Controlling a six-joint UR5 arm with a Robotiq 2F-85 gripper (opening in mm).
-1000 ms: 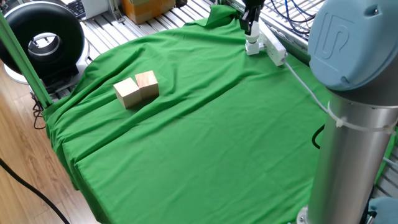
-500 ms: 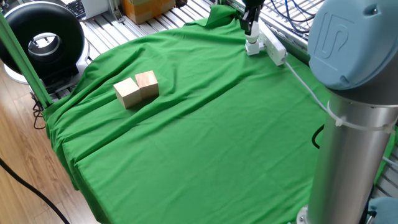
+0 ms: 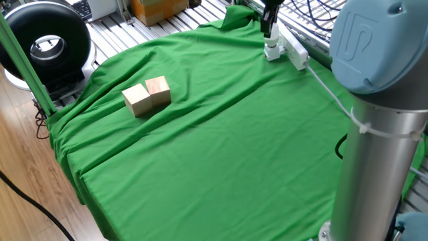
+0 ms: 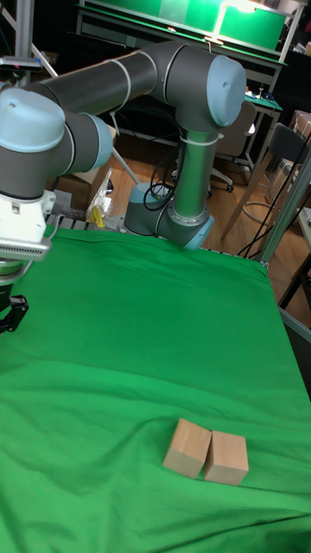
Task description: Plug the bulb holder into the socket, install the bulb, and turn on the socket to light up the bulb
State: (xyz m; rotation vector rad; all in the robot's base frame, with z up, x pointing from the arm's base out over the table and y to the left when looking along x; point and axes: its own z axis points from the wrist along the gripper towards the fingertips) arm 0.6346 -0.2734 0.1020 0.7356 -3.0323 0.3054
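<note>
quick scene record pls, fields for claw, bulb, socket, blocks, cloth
claw: directly above the bulb, at the table's far edge; open or shut not clear
bulb: upright at the left long side of the socket
socket: white strip at far right edge, cable trailing
wooden blocks: two, touching, left of centre
cloth: green, wrinkled, covers table

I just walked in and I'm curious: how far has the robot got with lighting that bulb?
Partly done, it seems. A small white piece stands upright at the left long side of the socket, so the bulb holder looks plugged in; whether the bulb is on it is too small to tell. The hand hangs right above that piece. Nothing glows, so switching on looks left. The two wooden blocks lie touching, unused.
</note>
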